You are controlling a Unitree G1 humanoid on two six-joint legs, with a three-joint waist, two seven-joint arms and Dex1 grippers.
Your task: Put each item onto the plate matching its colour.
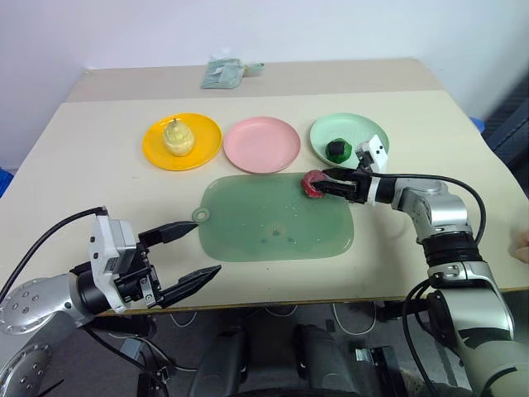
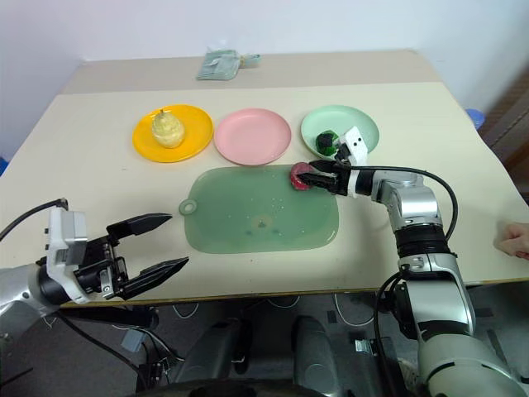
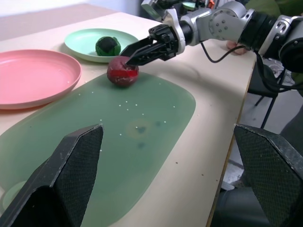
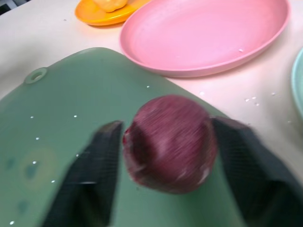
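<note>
From the head camera: the yellow pear (image 1: 178,137) sits on the yellow-orange plate (image 1: 157,149), and the dark green chunk (image 1: 337,149) is on the mint green plate (image 1: 326,132). The pink plate (image 1: 262,144) between them is bare. The maroon ball (image 1: 313,183) lies on the far right corner of the translucent green mat (image 1: 273,219), just short of the mint green plate. The right gripper (image 1: 328,186) is reaching in level, its fingertips at the ball. The left gripper (image 1: 188,255) hangs over the near table edge, well away from the plates, fingers splayed wide on nothing.

Left wrist view: the ball (image 3: 122,72) rests on the mat, and the right gripper's (image 3: 133,56) black fingers come down onto its top and side. It looks like a small, light, hard plastic toy, smooth and round, so it will likely roll or squirt out if pinched off-centre.

Right wrist view: the ball (image 4: 170,142) fills the gap between the two fingers (image 4: 97,175). The jaws look parted to either side of it, though blur hides whether they are pressing. Best hold, I'd say, is straight across its widest middle, squeezed gently.
</note>
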